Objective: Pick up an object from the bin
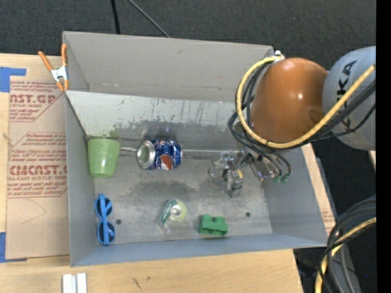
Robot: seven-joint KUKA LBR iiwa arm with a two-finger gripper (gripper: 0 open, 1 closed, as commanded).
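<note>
My pincer (231, 177) stands low over bare floor in the right half of the grey bin (183, 72). Its opening and any hold: cannot tell. Nearest items: green block (212, 225) by the front wall; dented blue can (160, 154), well apart toward the view's left.

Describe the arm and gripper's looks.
The arm is pale grey with black KUKA lettering. A glossy orange dome cover caps its wrist, looped by yellow and black cables. The gripper is small, silvery metal with thin wires.
</note>
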